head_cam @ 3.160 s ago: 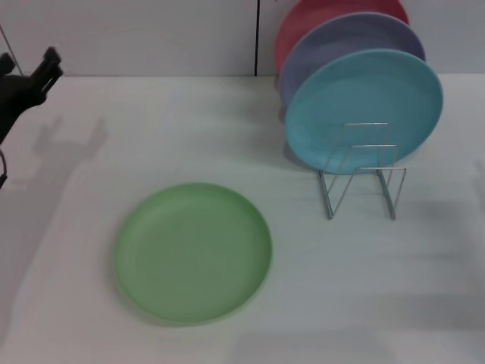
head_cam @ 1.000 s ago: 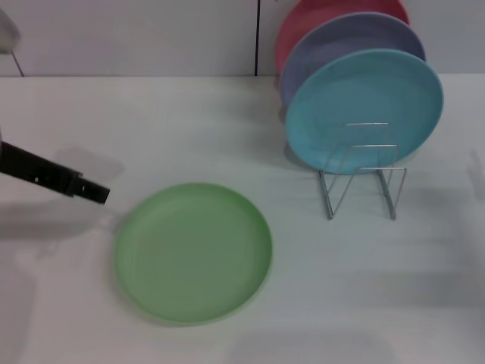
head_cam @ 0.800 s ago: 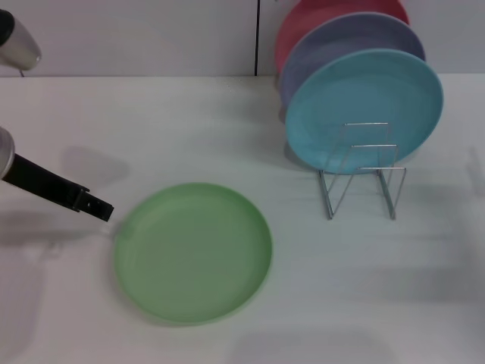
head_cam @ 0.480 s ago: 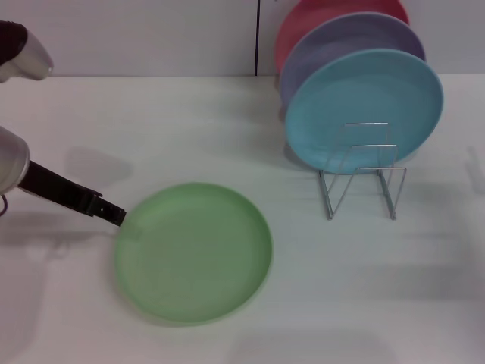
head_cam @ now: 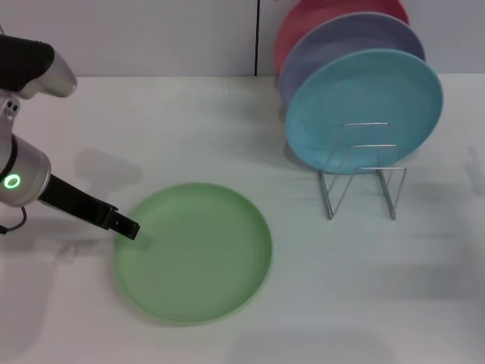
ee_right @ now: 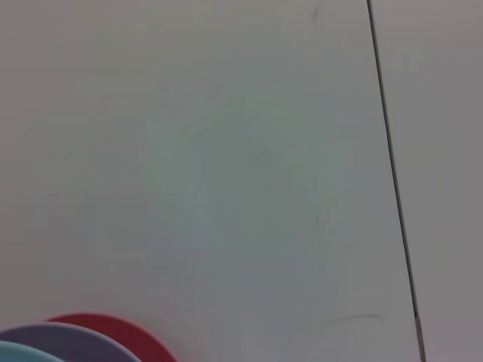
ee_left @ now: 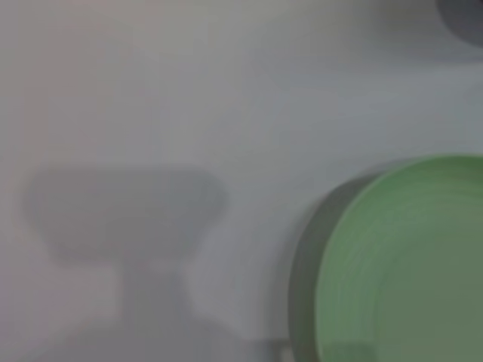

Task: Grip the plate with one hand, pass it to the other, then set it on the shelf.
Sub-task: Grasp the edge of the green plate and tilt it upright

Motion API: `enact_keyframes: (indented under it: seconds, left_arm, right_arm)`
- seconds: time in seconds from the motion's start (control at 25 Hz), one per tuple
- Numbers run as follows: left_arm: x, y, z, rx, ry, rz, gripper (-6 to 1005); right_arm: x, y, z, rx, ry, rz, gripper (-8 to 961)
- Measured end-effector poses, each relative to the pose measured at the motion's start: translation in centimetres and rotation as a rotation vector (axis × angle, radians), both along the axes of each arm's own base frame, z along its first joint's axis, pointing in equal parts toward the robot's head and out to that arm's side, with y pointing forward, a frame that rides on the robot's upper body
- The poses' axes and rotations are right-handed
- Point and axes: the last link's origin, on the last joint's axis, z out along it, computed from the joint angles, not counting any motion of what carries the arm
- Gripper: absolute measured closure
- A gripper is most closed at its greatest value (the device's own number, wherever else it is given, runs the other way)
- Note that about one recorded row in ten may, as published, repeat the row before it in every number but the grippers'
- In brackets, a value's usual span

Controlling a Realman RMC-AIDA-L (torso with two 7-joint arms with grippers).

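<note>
White table [head_cam: 227, 129]: the plate [head_cam: 193, 252] lies flat near the front, well apart from the shelf [head_cam: 362, 180], where a turquoise plate [head_cam: 364, 110], a lavender plate [head_cam: 333, 42] and a red plate [head_cam: 303, 19] stand upright. My left gripper [head_cam: 125, 227] is low at the plate's left rim; can't tell if my jaws are apart or together. My right gripper isn't visible.
</note>
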Motion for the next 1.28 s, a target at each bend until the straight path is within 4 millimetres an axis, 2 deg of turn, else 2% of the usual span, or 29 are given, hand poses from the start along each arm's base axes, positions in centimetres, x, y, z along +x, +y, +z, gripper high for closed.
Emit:
enact_keyframes:
  seconds: [0.76, 1.12, 1.28]
  left_arm:
    - [-1.0, 0.0, -2.1, -0.047, 0.015, 0.02, 175]
    - [-1.2, 0.1, -2.4, -0.05, 0.019, 0.021, 174]
    - [-1.2, 0.0, -2.7, -0.06, 0.024, 0.021, 216]
  right_arm:
    - [0.1, -0.4, -0.2, -0.002, 0.005, -0.006, 351]
    - [0.1, -0.4, -0.2, -0.001, 0.005, -0.005, 351]
    - [0.1, -0.4, -0.2, -0.001, 0.006, -0.004, 351]
